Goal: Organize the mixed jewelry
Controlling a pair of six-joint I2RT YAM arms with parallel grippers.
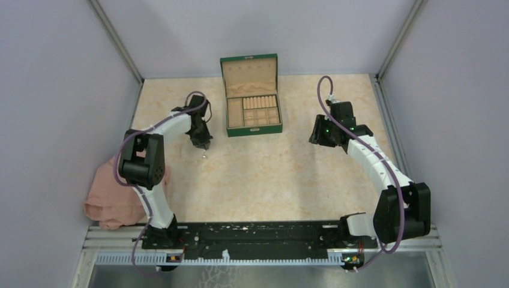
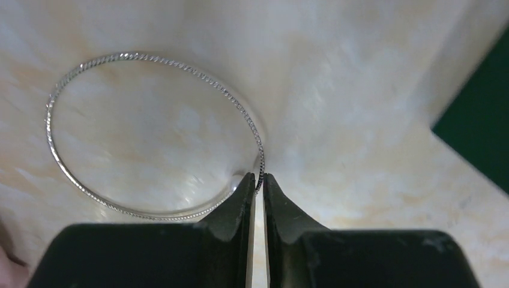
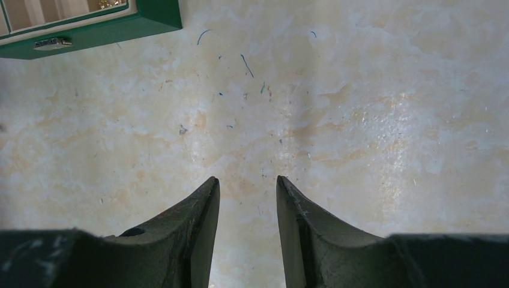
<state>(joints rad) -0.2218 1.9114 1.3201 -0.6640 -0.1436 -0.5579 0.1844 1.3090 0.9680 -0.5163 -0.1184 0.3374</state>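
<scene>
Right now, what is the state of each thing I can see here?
left gripper: shut on the silver hoop.
silver hoop: pinched at its rim.
right gripper: open, holding nothing.
green box: lid open.
pink cloth: crumpled.

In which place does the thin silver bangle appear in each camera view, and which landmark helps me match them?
Top external: thin silver bangle, a faint speck just under the left hand, left of the green box.
Left wrist: a large loop in the left half, its wire pinched by the left hand.
Right wrist: not in it.
Shared landmark: the green box, in all three views.
</scene>
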